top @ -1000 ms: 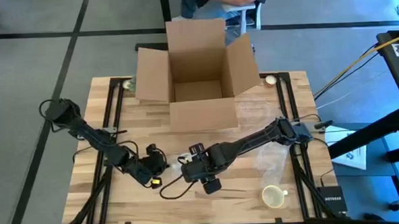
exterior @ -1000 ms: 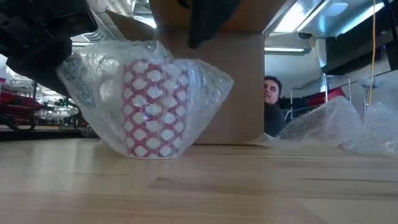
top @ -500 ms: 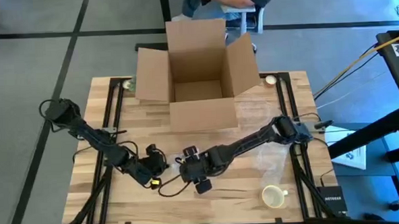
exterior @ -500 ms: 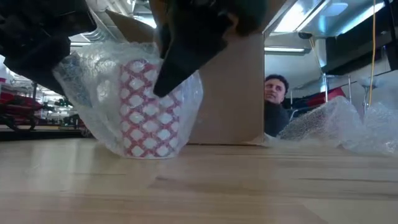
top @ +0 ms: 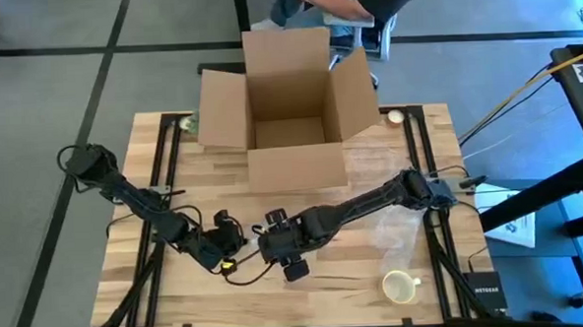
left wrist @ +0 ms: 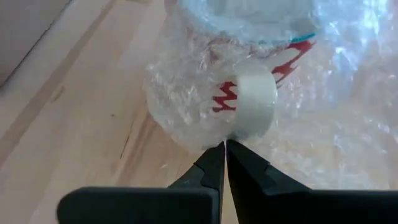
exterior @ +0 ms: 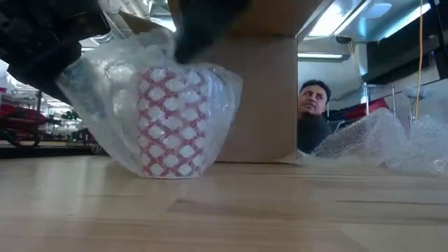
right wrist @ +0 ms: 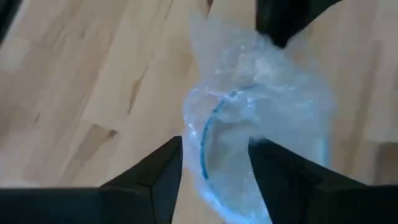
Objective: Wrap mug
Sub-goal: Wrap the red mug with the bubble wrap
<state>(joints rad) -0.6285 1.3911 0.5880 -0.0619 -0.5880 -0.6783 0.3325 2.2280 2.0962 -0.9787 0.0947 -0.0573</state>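
Left end effector [top: 227, 255] and right end effector [top: 275, 245] meet from above, hiding the mug between them. Low down, the red-patterned mug [exterior: 171, 120] stands in bubble wrap [exterior: 98, 105] on the counter [exterior: 280, 210]. Left wrist: fingers [left wrist: 214, 168] clenched on wrap. Right wrist: fingers [right wrist: 161, 174] spread, straddling it.

Ceramic mug [exterior: 171, 122] – red-and-white lattice pattern, teal rim, under clear bubble wrap [exterior: 105, 91]; brown cardboard box [top: 287, 105]; pale wooden table [top: 371, 180]; cream mug [top: 400, 286].
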